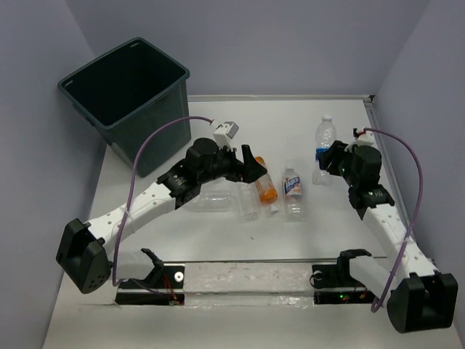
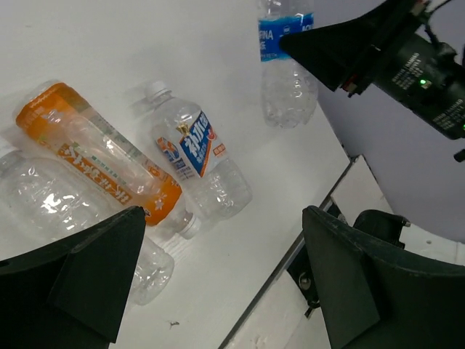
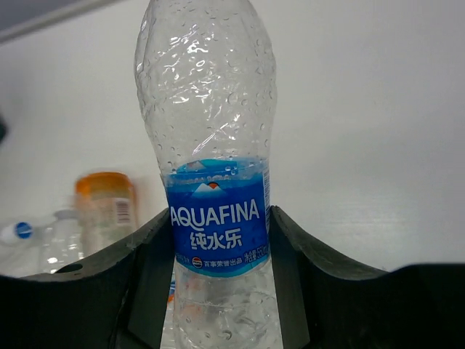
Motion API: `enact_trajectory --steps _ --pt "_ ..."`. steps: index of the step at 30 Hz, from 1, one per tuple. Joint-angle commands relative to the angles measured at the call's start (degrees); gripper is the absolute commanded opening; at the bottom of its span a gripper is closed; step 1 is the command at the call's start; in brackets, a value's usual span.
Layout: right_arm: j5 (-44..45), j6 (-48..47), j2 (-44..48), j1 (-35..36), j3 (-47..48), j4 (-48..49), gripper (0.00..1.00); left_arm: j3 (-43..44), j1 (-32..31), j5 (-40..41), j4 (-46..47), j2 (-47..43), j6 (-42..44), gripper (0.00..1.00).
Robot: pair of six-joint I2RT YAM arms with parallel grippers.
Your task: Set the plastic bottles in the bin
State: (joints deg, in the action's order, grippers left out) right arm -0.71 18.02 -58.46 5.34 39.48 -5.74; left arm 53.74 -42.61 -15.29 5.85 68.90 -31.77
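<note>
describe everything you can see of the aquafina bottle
The Aquafina bottle is clear, crinkly plastic beaded with droplets, with a white cap and a blue label round its waist. It is held upright above the white table, far right side. The right pincer clasps it at the label, one finger on each side.

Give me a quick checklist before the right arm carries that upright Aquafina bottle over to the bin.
1. Right gripper on the Aquafina bottle: ok, it presses both sides of the label.
2. Bottle upright: ok.
3. Bottle cap on: ok, it is out of the right wrist view but visible from above.
4. Bin opening: ok, nothing covers it.
5. Path to the bin: not ok, because the left arm lies between the bottle and the bin.
6. Left gripper: ok, open and empty above the orange bottle.
</note>
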Motion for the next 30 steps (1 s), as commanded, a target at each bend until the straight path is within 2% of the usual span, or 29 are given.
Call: enact_trajectory --steps 1,4,8,16,22,26,27,28,29,30 --pt "-16.82 0.7 5.11 0.63 -3.63 12.93 0.43 5.85 -1.42 -0.79 7.94 4.39 0.13 0.99" --pt "-32.72 3.06 1.69 1.77 -3.89 19.51 0.44 7.17 -1.42 -2.98 12.6 7.47 -1.01 0.99" --pt "-38.91 4.39 -0.43 3.09 -3.98 22.17 0.44 9.45 -1.51 -5.62 16.74 12.03 -2.33 0.99" --pt "-44.2 5.01 -0.16 5.38 -4.33 24.72 0.44 11.12 -1.51 -8.53 24.04 20.21 -4.97 0.99" --pt "-45.87 4.22 -1.13 7.05 -3.63 24.37 0.44 13.41 -1.51 -3.17 24.3 22.59 -4.18 0.99" --pt "-45.44 3.69 -1.57 7.66 -3.36 23.93 0.44 13.85 -1.51 -0.62 25.44 22.85 -4.53 0.84" --pt "-45.17 3.6 -1.57 7.66 -3.27 23.76 0.45 13.68 -1.42 -0.36 25.79 22.77 -4.62 0.68" --pt "-44.91 3.43 -1.49 7.66 -3.36 23.67 0.45 13.5 -1.51 -0.01 25.97 22.42 -4.7 0.62" --pt "-44.73 3.42 -1.4 7.66 -3.27 23.49 0.47 12.98 -1.51 0.95 26.14 22.07 -4.62 0.51" --pt "-44.73 3.51 -1.4 7.66 -3.27 23.49 0.57 12.36 -1.42 2.44 26.06 20.67 -3.92 0.41"
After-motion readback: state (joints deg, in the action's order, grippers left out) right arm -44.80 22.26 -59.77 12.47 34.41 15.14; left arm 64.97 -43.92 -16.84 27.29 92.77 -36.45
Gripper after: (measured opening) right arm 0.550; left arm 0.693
